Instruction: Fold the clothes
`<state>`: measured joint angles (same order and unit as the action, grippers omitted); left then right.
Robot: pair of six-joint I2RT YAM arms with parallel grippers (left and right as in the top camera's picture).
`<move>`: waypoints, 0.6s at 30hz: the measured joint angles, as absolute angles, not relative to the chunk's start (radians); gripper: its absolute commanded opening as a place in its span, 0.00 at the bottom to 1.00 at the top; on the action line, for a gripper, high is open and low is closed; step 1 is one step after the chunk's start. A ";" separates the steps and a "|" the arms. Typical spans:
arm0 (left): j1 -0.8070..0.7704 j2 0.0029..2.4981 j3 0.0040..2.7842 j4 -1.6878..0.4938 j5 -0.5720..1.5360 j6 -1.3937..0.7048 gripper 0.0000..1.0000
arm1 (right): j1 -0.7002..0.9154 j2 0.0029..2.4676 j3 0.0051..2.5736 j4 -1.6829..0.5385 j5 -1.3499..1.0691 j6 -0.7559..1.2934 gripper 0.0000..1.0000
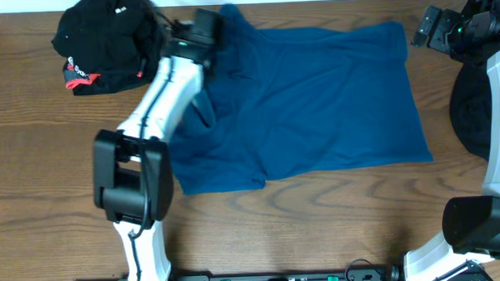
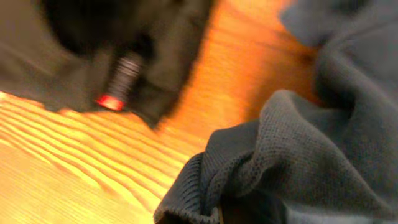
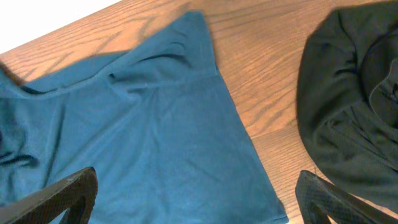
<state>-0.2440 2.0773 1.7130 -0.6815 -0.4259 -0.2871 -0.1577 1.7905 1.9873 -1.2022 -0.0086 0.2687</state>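
Grasp stage of the first fold: the left gripper (image 1: 198, 27) is closed, apparently pinching a bunched edge of the teal shirt (image 1: 315, 96) between its fingers; the right gripper (image 3: 196, 202), fingers wide, has the hem beneath them and must next descend and grip

one teal shirt (image 1: 315, 96), two dark garments (image 1: 105, 37) (image 1: 464, 116)

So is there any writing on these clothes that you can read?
On the black garment, a small white mark: too small to read.
On its red trim, white lettering: blurred, unreadable.
On the teal shirt and the dark garment: no text visible.
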 measured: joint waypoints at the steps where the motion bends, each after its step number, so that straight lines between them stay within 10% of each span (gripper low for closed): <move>1: -0.223 2.077 1.713 -0.675 -0.427 -0.270 0.06 | -0.158 1.790 1.987 -1.203 -0.009 0.269 0.99; 6: -0.135 2.077 1.713 -0.636 -0.427 -0.174 0.25 | -0.158 1.790 1.987 -1.206 -0.009 0.269 0.99; 9: -0.100 2.077 1.713 -0.616 -0.434 -0.121 0.79 | -0.156 1.790 1.987 -1.213 -0.009 0.269 0.99; 18: -0.083 2.065 1.713 -0.705 -0.452 -0.047 0.97 | -0.141 1.790 1.987 -1.243 -0.009 0.269 0.99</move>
